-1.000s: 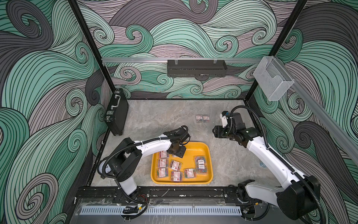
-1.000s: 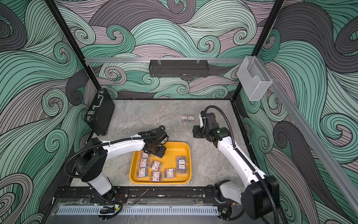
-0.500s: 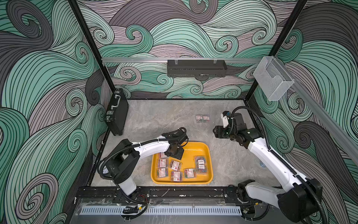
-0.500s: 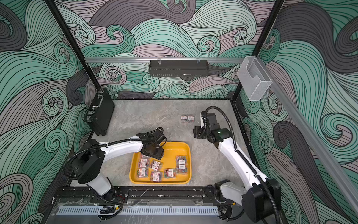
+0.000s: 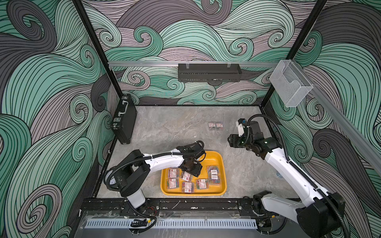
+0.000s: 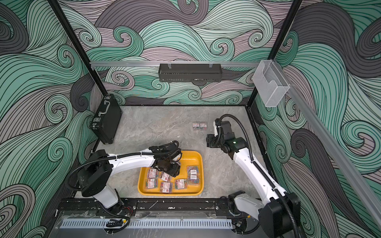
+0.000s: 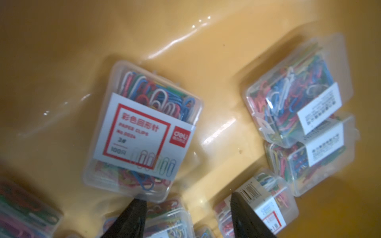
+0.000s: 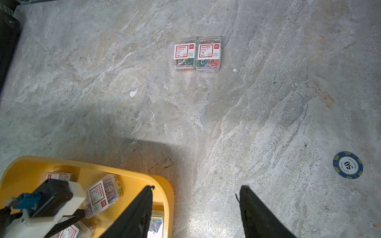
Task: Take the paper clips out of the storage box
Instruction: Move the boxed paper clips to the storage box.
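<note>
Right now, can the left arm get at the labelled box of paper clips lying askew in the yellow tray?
Probably yes. Its fingers hover spread and empty right at that box, and nothing covers its top. The neighbouring boxes lie close, though, so they might get nudged.

The left gripper (image 5: 190, 171) has travelled from the far left corner of the yellow storage box (image 5: 213, 159) toward its middle and has stayed at about the same height. It now hangs just above a tilted box of paper clips (image 5: 186, 176), jaws apart. In the left wrist view one fingertip (image 7: 136, 208) seems to touch that box's edge, though blur hides the contact.
</note>
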